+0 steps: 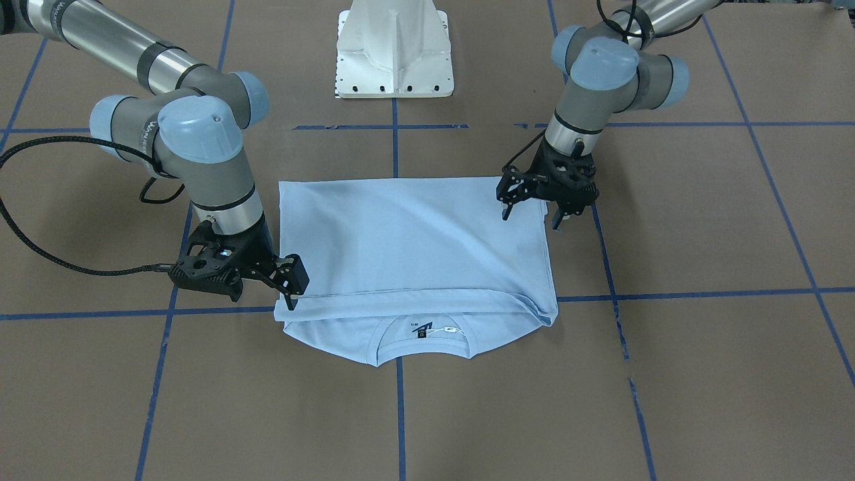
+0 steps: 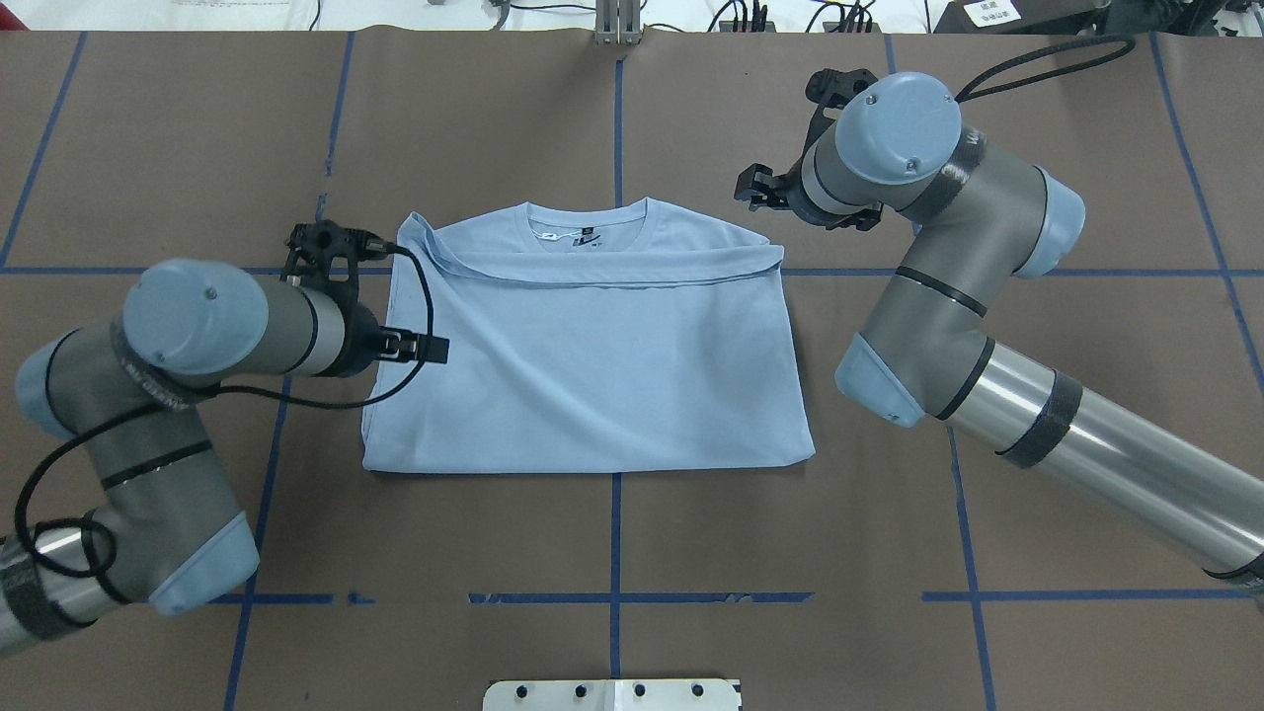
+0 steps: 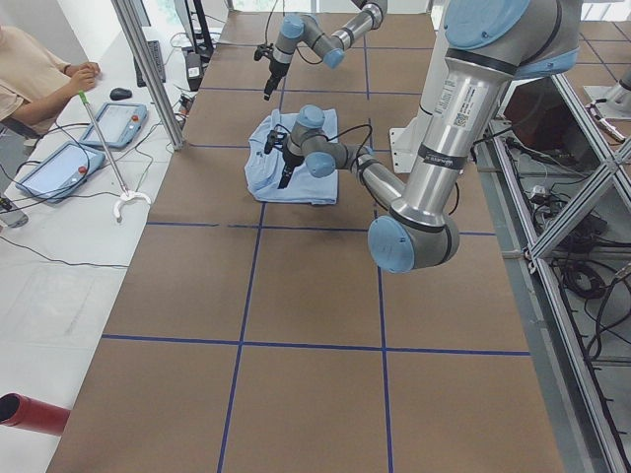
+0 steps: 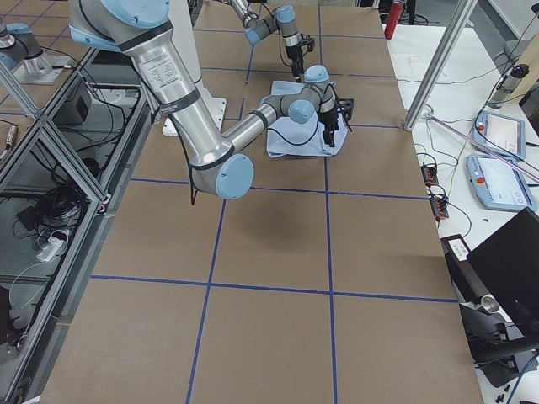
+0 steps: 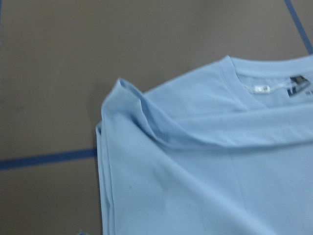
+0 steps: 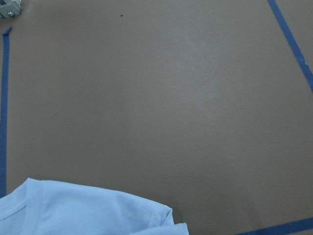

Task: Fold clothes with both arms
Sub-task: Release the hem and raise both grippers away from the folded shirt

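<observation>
Overhead exterior view puts the white pedestal base (image 2: 612,694) nearest, at the near edge of the brown counter (image 2: 296,513), which is crossed by blue tape lines (image 2: 614,538). Just beyond, at the middle of the counter and across the centre line, lies the light blue T-shirt (image 2: 592,375). It is folded to a rough rectangle with its smooth folded edge toward the robot.

The left arm (image 2: 257,326) reaches in from the near left. Its left claw (image 1: 532,219) hangs point-down at the shirt's left edge, toward the near end. The fingers are spread, one over the cloth and one just off the edge, with nothing between them. Neither tip touches the fabric.

Farther on, the doubled-over hem (image 2: 592,284) runs across the shirt from left to right, just short of the ribbed collar (image 2: 583,207). The collar lies uncovered at the far end with the dark neck label (image 1: 421,329) showing inside it.

The right arm (image 2: 1106,434) comes in from the near right. Its right claw (image 1: 264,297) sits at the shirt's right edge beside the end of that hem, released and holding nothing, with its fingertips in the air, well above the corner of the fold.
</observation>
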Robot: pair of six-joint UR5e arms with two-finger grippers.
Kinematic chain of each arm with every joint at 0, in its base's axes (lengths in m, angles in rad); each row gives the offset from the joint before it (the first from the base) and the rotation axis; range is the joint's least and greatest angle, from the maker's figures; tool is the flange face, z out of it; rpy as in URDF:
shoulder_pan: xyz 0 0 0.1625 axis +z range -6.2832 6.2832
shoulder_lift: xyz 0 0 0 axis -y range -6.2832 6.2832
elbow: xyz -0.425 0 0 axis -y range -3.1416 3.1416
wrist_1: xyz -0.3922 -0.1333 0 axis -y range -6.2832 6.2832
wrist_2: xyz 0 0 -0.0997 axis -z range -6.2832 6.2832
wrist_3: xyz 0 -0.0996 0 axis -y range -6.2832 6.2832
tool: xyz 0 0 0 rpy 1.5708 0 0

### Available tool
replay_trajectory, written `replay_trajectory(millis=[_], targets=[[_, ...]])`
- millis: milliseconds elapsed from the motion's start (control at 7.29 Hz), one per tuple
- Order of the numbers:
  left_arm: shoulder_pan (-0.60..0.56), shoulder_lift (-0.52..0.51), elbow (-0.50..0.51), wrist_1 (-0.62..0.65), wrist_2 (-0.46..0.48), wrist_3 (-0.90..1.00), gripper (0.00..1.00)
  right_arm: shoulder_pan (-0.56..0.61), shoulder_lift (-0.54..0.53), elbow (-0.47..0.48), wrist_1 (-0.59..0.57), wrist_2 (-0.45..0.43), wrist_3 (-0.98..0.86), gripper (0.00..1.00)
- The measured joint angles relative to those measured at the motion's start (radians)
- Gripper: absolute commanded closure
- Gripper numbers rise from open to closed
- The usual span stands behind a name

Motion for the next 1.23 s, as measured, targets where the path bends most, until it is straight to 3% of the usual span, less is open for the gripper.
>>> replay_trajectory(millis=[274, 411, 685, 823, 960, 1234], targets=[[0.088, 0.085, -0.074, -0.006, 0.055, -0.104, 0.34, 0.004, -0.007, 0.001, 0.015, 0.01, -0.003, 0.0], [0.12, 0.109, -0.086, -0.006, 0.088, -0.152, 0.45, 0.005, -0.008, 0.002, 0.016, 0.01, -0.004, 0.0], [0.161, 0.134, -0.082, -0.005, 0.128, -0.207, 0.45, 0.005, -0.008, 0.002, 0.017, 0.01, -0.003, 0.0], [0.167, 0.138, -0.08, -0.005, 0.133, -0.215, 0.5, 0.005, -0.008, 0.003, 0.017, 0.01, -0.003, 0.0], [0.169, 0.139, -0.079, -0.004, 0.134, -0.218, 0.63, 0.005, -0.008, 0.002, 0.017, 0.01, -0.003, 0.0], [0.17, 0.14, -0.077, -0.003, 0.135, -0.22, 0.99, 0.005, -0.008, 0.002, 0.017, 0.008, -0.003, 0.0]])
